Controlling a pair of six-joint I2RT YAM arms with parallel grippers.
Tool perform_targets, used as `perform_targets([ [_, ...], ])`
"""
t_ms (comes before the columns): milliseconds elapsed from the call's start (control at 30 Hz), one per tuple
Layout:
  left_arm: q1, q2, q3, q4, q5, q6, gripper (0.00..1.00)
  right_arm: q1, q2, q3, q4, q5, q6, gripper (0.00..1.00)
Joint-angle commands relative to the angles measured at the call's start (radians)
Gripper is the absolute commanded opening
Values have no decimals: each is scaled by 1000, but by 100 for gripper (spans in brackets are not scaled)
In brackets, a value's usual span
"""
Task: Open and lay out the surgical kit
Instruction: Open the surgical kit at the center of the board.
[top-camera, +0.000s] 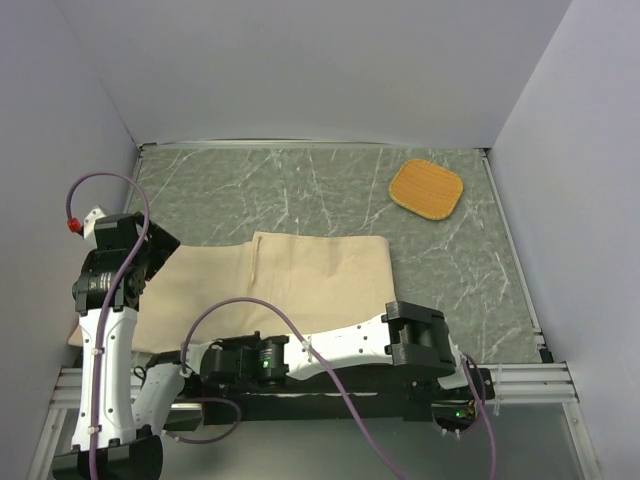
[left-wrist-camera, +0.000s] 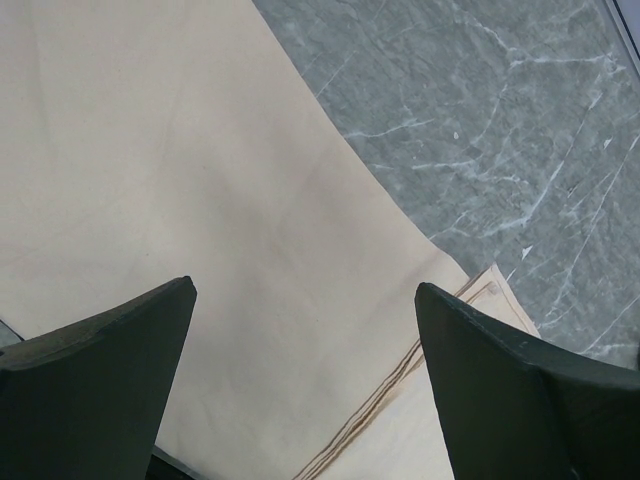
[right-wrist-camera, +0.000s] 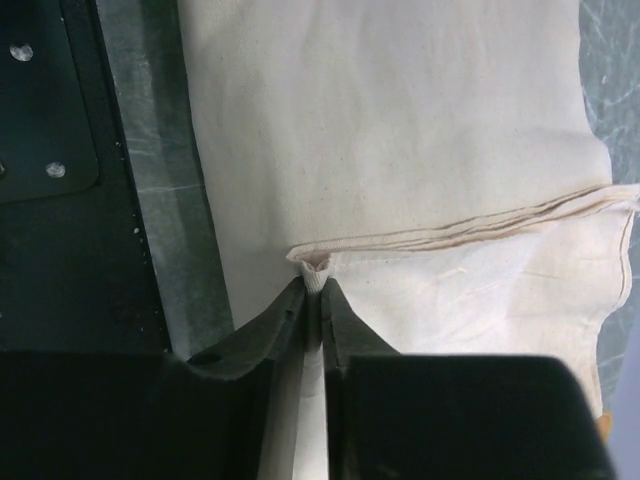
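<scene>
The large beige wrapping cloth (top-camera: 300, 275) is lying folded on the table (top-camera: 300, 185), spreading from centre toward 8 o'clock in the top view. The kit's other items are not showing, and whether anything is lying inside the folds cannot be told. The orange woven pad (top-camera: 426, 190) is sitting well apart at 1 o'clock. The right gripper (right-wrist-camera: 313, 285) is reaching across to 7 o'clock, its jaws pressing together on a small bunched tuck at the cloth's hemmed corner. The left gripper (left-wrist-camera: 305, 300) is hovering over the cloth at 9 o'clock, its jaws standing spread wide and holding nothing.

Hazards, as judged:
1. The pinch is catching only a small tip of fabric, so a fast pull is likely to strip it free.
2. The hem is showing several stacked layers. If the jaws are gripping more than 1, lifting is going to drag the whole bundle rather than open 1 flap.
3. Nothing is anchoring the cloth, so any contents risk sliding.
</scene>
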Motion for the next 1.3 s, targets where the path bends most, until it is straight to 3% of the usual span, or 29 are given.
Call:
perform_targets([
  [0,-4,-3,-7,40,-7,25,99,2,-65,34,-7,-30,12,7],
  [133,-4,-5,-12,45,-1,25,99,-6,-66,39,-20,-17,21,1],
  [400,-4,-2,-25,60,11,47,99,-49,-146,42,-47,-69,90,0],
  [733,-7,53,-87,149,108,111,99,-251,-354,-117,-32,-77,283,0],
  [867,-27,92,-90,195,131,134,100,-407,-469,-239,-24,-42,375,0],
  [1067,-77,116,-76,239,175,108,99,-630,-652,-380,-161,173,528,0],
  [1267,-87,75,-143,267,274,51,99,-1071,-896,-513,-322,342,752,0],
])
